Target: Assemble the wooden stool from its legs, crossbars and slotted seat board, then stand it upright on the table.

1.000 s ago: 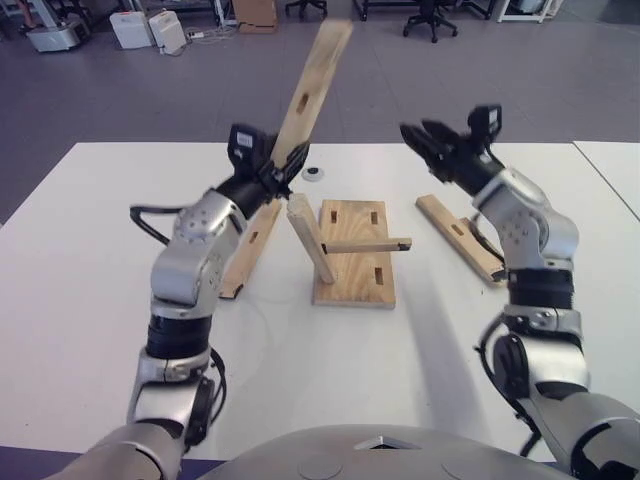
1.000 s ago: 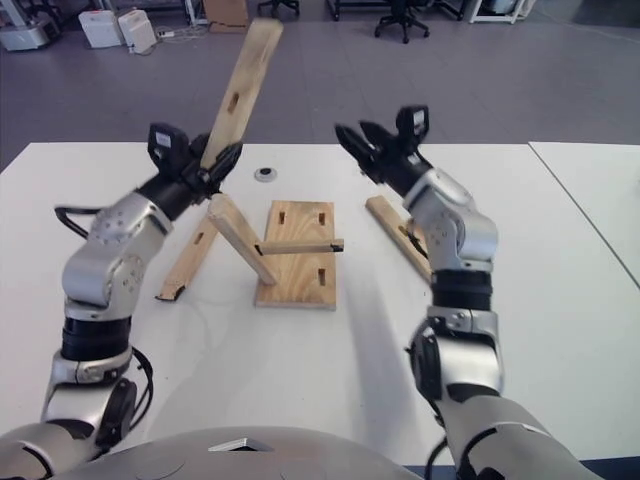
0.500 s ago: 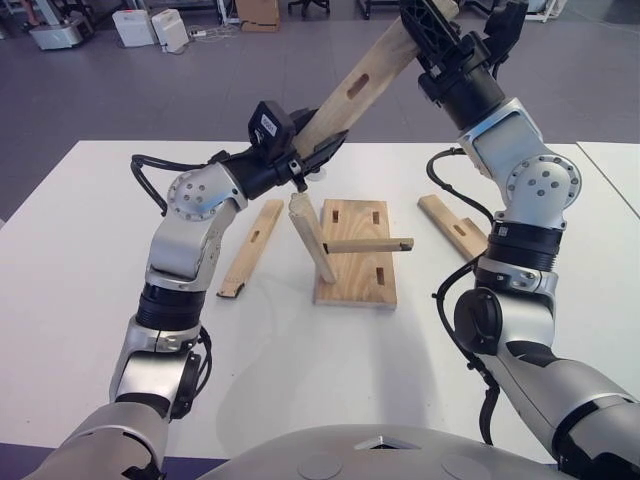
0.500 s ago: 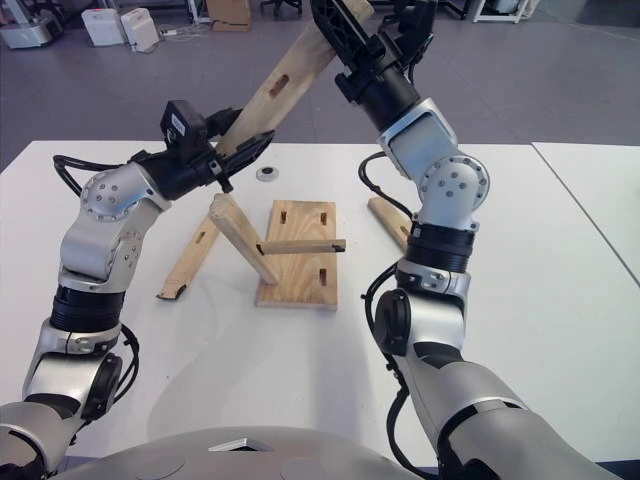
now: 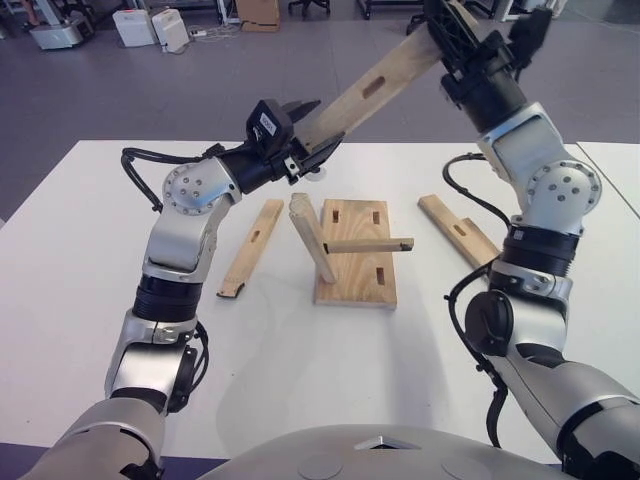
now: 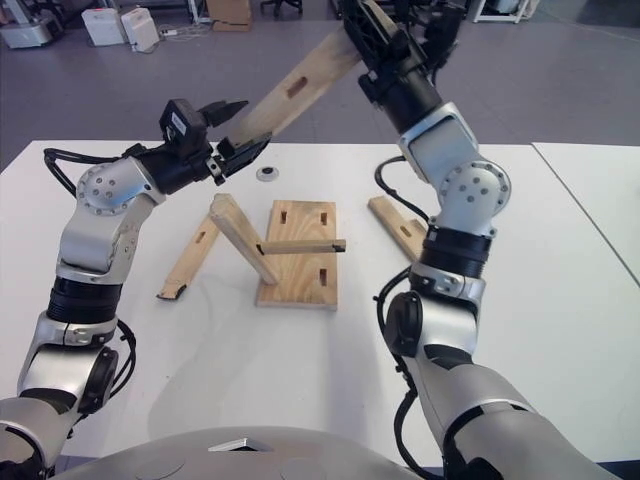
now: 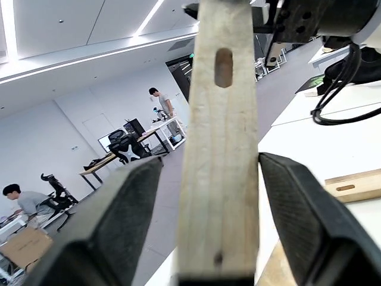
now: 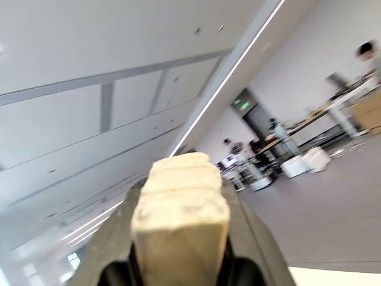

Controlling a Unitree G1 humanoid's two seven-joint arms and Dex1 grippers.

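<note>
The right end effector (image 5: 452, 30) is clamped on the upper end of a wooden leg (image 5: 375, 88), held high in the air and slanting down toward the left. The left end effector (image 6: 250, 125) stands wide around the leg's lower end, its fingers (image 7: 128, 220) apparently just clear of the wood. Below, on the table (image 5: 90, 260), the slotted seat board (image 5: 360, 285) lies flat with a tilted leg (image 5: 312, 238) standing on it and a crossbar (image 5: 370, 244) jutting sideways from the leg. Two loose legs lie flat, one (image 5: 252, 245) to its left, one (image 5: 455, 230) to its right.
</note>
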